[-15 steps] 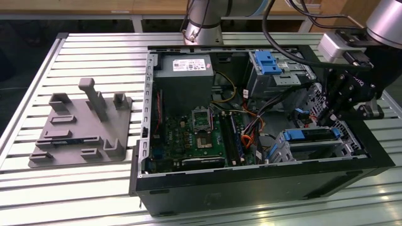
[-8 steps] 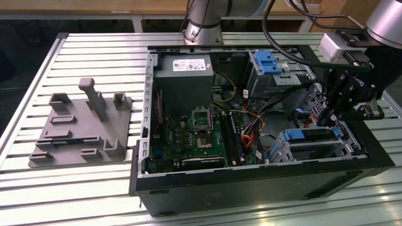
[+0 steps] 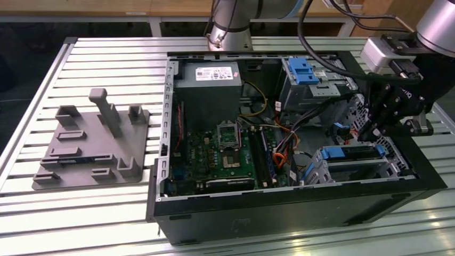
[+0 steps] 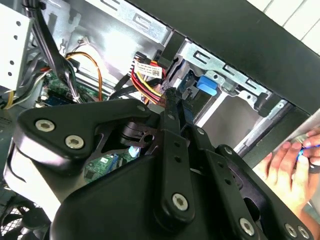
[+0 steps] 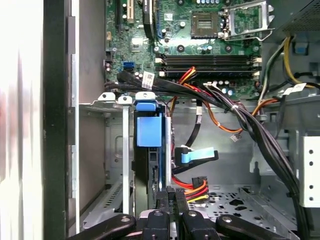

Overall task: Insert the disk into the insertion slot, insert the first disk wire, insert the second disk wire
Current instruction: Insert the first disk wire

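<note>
The disk (image 3: 352,153) in its blue carrier lies inside the insertion slot (image 3: 321,169), the low silver cage at the case's near right corner. The first wrist view shows the disk (image 5: 149,150) edge-on between the cage walls (image 5: 112,150). My gripper (image 3: 371,132) hangs just above the disk's far end, fingers nearly closed, most likely with something thin between them. Its fingertips (image 5: 173,196) are beside a connector on red, yellow and black wires (image 5: 192,184). A loose blue flat connector (image 5: 198,156) hangs just beyond. In the second wrist view the gripper (image 4: 171,97) points at that wire bundle (image 4: 147,75).
The black computer case (image 3: 284,208) holds a green motherboard (image 3: 227,154), a power supply (image 3: 208,74) and a taller metal bay with a blue latch (image 3: 302,72). Thick cable bundles (image 5: 260,135) cross behind the cage. A grey fixture plate (image 3: 92,144) lies outside. A person's hand (image 4: 295,165) is beyond the case wall.
</note>
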